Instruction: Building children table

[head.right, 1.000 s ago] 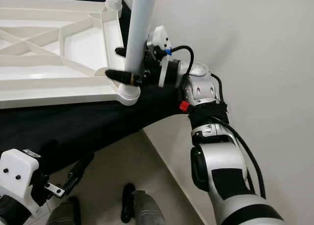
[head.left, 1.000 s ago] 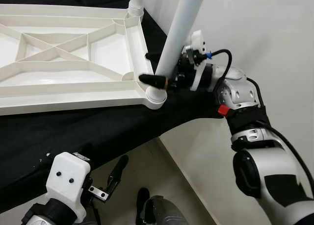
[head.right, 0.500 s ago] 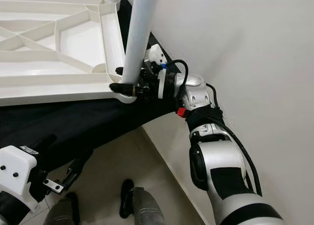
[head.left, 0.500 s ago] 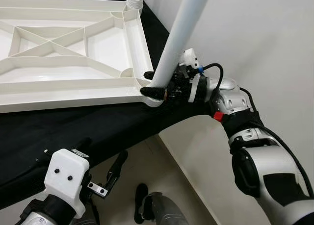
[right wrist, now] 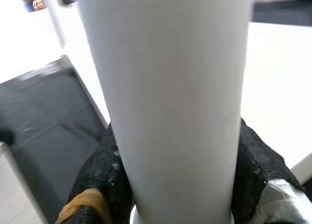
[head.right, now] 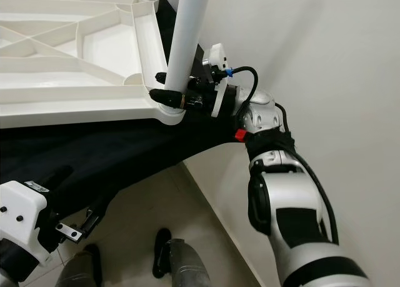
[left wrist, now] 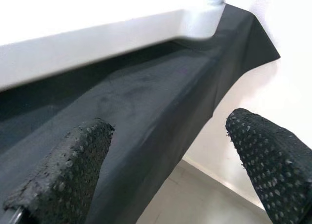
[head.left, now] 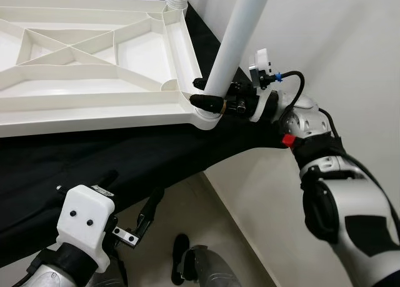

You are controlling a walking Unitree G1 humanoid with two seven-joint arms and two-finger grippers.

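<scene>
Black cloth (head.left: 125,156) covers a raised surface beside a white wall, and on it lies an upside-down white plastic ribbed tabletop (head.left: 94,68). At its near right corner socket stands a white round plastic table leg (head.left: 234,43), gripped near its base by the right gripper (head.left: 209,93), fingers closed around it. At the cloth's front edge, the left gripper (left wrist: 161,165) is held level with fingers wide apart, holding nothing.
</scene>
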